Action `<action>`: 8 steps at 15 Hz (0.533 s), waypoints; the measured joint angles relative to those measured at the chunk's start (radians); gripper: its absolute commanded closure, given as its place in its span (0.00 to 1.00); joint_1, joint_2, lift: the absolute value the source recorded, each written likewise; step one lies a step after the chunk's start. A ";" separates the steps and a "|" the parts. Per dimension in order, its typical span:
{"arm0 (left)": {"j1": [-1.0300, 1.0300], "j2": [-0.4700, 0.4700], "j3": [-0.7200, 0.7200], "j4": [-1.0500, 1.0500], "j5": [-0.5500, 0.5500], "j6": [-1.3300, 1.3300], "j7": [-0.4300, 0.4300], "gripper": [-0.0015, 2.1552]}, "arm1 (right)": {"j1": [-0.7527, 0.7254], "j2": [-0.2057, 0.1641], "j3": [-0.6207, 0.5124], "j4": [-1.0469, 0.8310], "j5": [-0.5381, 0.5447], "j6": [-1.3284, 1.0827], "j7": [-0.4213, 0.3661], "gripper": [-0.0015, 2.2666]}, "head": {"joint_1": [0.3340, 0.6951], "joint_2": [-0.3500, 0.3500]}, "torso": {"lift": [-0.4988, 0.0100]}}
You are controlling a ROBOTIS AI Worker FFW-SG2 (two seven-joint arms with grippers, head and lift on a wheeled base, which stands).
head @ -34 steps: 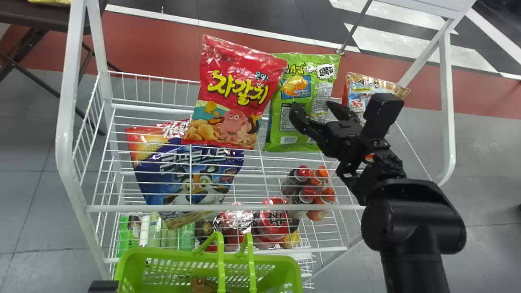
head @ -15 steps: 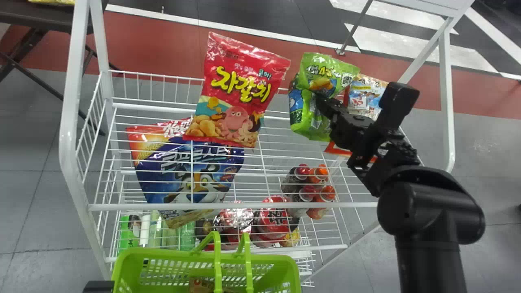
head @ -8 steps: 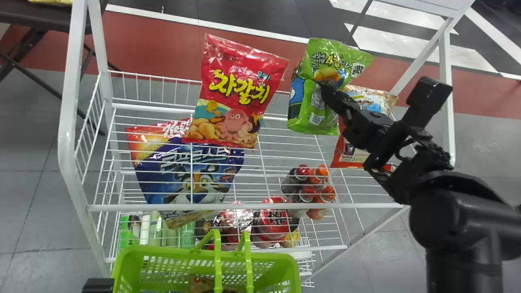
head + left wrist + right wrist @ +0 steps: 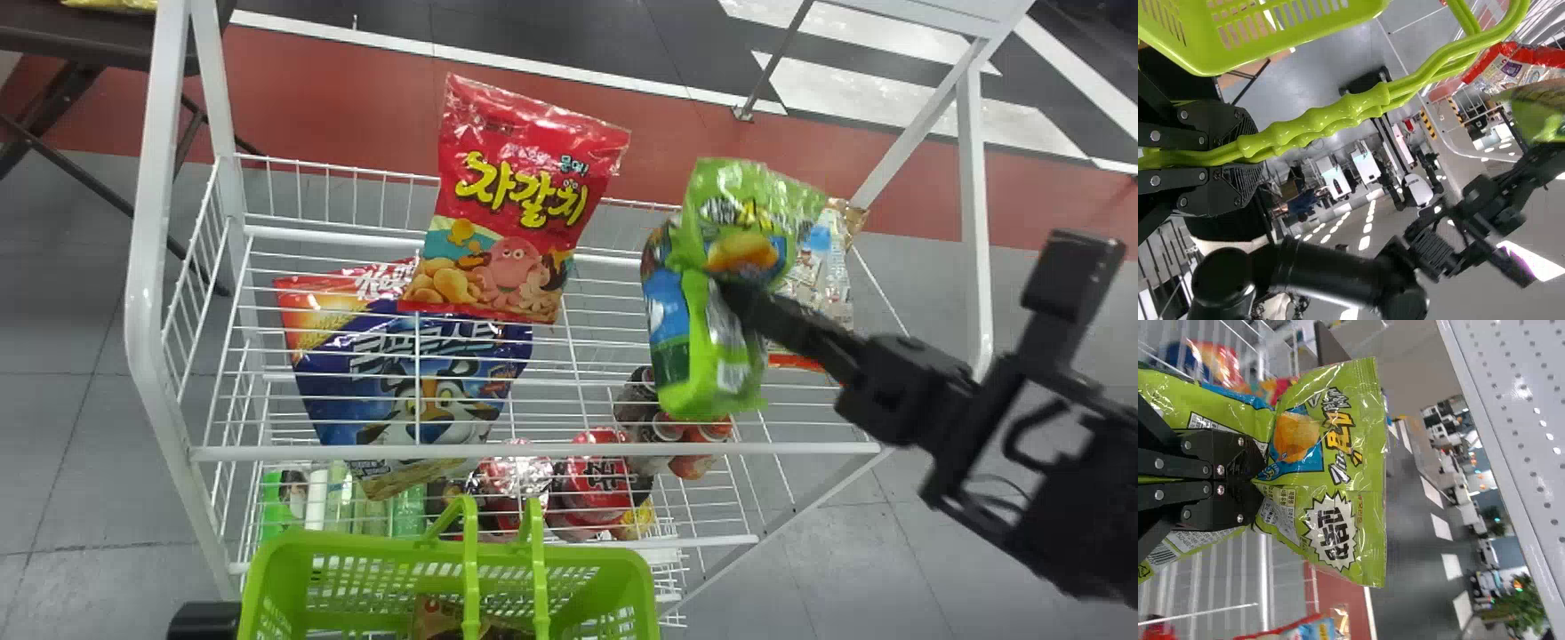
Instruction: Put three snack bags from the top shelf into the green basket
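Though open-topped, green basket [image 4: 356, 544] with brown packet [image 4: 436, 620] inside

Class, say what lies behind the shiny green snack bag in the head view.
Behind the green bag are dark and orange bottles, some tops covered, and a red-edged snack bag, its left part hidden.

The right arm [image 4: 1093, 507] slants in from the lower right edge of the head view, reaching up and to the left, blurred along its length. A square black block [image 4: 1076, 271] stands up from its wrist at the right. The right gripper [image 4: 740, 295] points to the upper left, right of the frame's centre, its two flat fingers pinched together. The left arm [image 4: 204, 620] shows as a small dark part in the lower left corner; the left gripper [image 4: 1257, 157] is clamped, fingers nearly together.
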 measured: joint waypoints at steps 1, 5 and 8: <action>-0.001 0.000 0.003 0.000 0.004 0.000 -0.001 0.74 | 0.016 -0.003 -0.056 -0.034 -0.040 0.104 0.015 0.91 | 1.00 0.00 | 0.89; -0.004 -0.004 0.012 0.002 0.013 -0.004 -0.001 0.74 | 0.092 -0.007 -0.191 -0.137 -0.141 0.267 0.101 0.91 | 1.00 0.00 | 0.89; -0.006 -0.007 0.013 0.005 0.014 -0.006 -0.001 0.74 | 0.177 0.015 -0.179 -0.153 -0.144 0.271 0.158 0.91 | 1.00 0.00 | 0.89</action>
